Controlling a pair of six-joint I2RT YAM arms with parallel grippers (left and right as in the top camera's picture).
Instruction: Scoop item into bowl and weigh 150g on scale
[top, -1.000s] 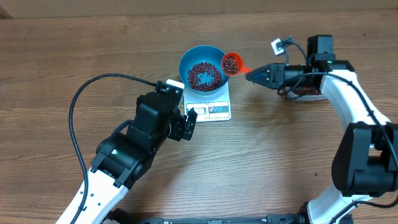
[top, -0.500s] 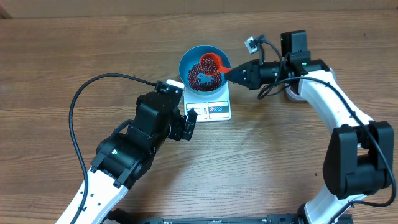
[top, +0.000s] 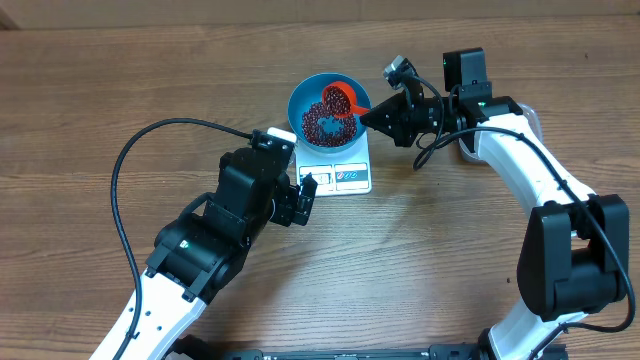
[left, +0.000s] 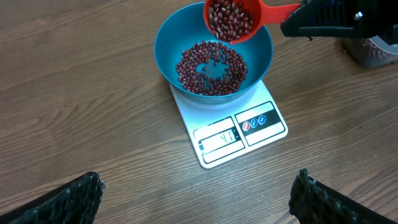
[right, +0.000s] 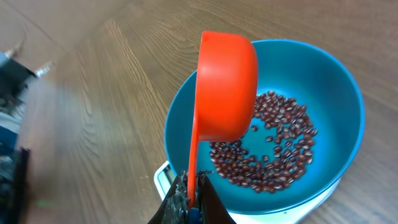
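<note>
Right gripper (top: 370, 118): you see it clenched on the handle of the orange scoop (right: 227, 87), at the right rim of the bowl.
Scoop: it is tilted above the blue bowl (left: 165, 37), its mouth still facing up; red beans (left: 229, 17) lie in it.
Bowl: it stands on the white scale (left: 267, 134) and holds a ring of beans (left: 211, 68) on its bottom.
Scale display (left: 217, 138): it seems to read 41; you cannot read the digits with certainty.
Left gripper (top: 306, 192): released, the fingers (left: 74, 199) wide apart, just beside the front edge of the scale, touching nothing.
Second container (left: 373, 53): on the bench (top: 450, 260) behind the right arm, with beans inside.
</note>
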